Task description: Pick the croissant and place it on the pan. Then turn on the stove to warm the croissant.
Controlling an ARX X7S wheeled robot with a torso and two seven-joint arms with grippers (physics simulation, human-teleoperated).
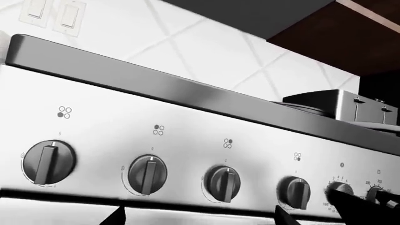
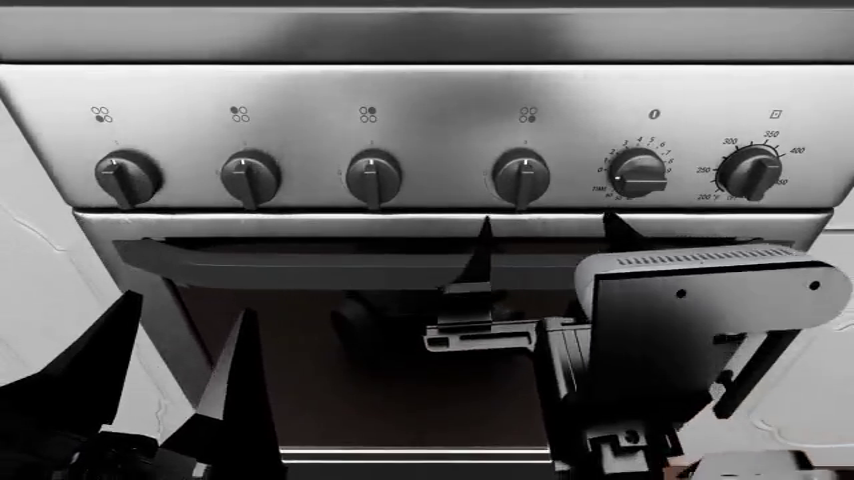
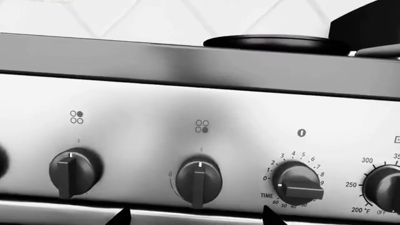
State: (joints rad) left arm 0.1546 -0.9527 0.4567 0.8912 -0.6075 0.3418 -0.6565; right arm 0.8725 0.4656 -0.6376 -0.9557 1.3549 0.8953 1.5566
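The stove's (image 2: 427, 110) steel front fills the head view, with six dark knobs in a row. My right gripper (image 2: 547, 228) is open, its fingertips (image 2: 483, 228) just under the fourth knob (image 2: 521, 178) and in front of the oven door handle (image 2: 267, 262). In the right wrist view that knob (image 3: 198, 180) sits directly above the open right gripper (image 3: 195, 218). The black pan's (image 3: 269, 43) rim shows over the stove's top edge. My left gripper (image 2: 174, 365) hangs open and empty, low and left of the oven door. The croissant is hidden.
A steel toaster (image 1: 366, 108) stands on the counter past the stove's far end. Light switches (image 1: 69, 18) are on the tiled wall behind. The timer knob (image 2: 638, 175) and temperature knob (image 2: 750, 172) sit right of the burner knobs. White cabinet fronts flank the oven.
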